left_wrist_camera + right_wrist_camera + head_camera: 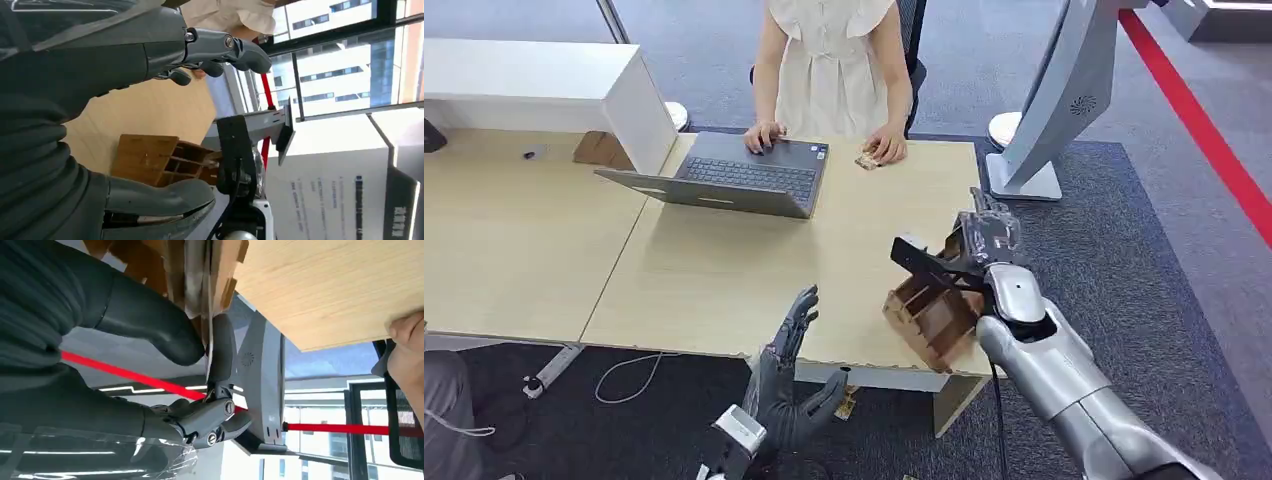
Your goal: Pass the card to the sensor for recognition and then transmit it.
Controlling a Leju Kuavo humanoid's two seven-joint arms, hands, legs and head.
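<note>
**Robot hand pinching card at the holder, sensor pass not yet made**

Right robot hand [987,243] at the table's [724,270] near right corner, thumb and a finger pinched on a thin card [209,347], seen edge-on in the right wrist view. Card at the slotted wooden holder [927,315], just above or barely out of its compartments; cannot tell whether fully clear. Dark flat piece [916,258] jutting left from the same hand in the head view, possibly part of the wrist fitting rather than the card; unclear.

Left robot hand [792,375] low, beside the table's front edge, fingers spread, thumb apart, holding nothing. Well apart from the holder.

Across the table, a person in a pale dress [834,65], one hand on an open laptop [734,178], the other resting near a small brown object [868,161]. Grey standing unit [1054,100] on the carpet off the table's far right corner, likely the sensor, though not certain from these views.

Progress, as a judgement: early stage. Card gripped, pickup about done or just finishing. Still to do: lift clear of the holder, carry to the sensor, hold for recognition, then hand over, presumably to the person opposite. Thin card, pinched at one edge only: likely to slip or twist if swung fast.
</note>
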